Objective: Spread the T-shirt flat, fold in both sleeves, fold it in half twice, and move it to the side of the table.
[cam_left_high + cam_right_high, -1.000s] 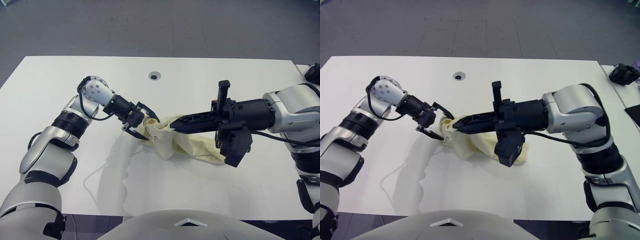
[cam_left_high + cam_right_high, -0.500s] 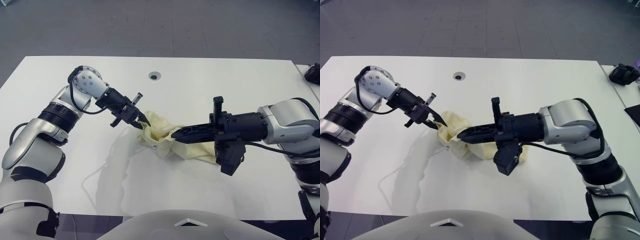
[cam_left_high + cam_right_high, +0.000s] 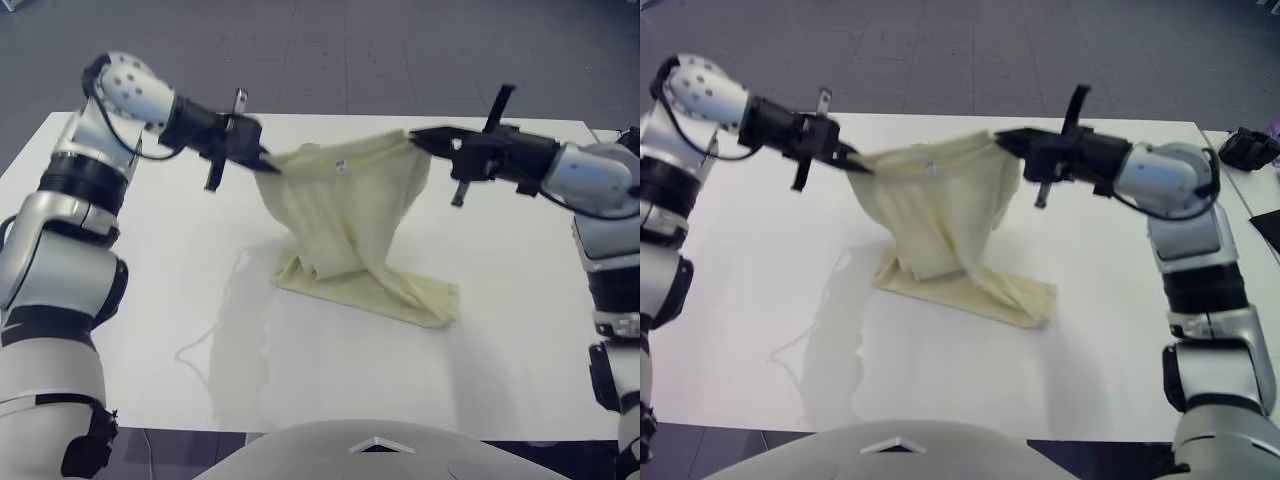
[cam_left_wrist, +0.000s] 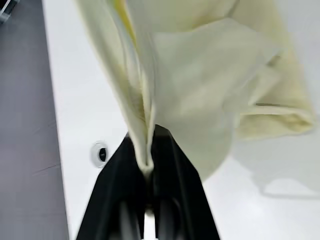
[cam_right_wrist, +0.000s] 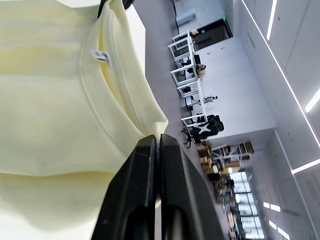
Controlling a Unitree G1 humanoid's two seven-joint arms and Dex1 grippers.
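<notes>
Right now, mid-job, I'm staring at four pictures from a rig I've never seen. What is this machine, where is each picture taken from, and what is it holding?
It is a humanoid robot with two arms, each ending in a two-fingered claw. The two wide pictures come from twin cameras on its head, looking down over its arms at a white table; both show the same scene. The two close-ups come from a camera on each wrist, looking along that arm's claw. On the table is a pale yellow T-shirt. The left claw and the right claw are each shut on its upper edge and hold it stretched between them above the table. Its lower part rests bunched and twisted on the surface, so it is not yet spread flat.
</notes>
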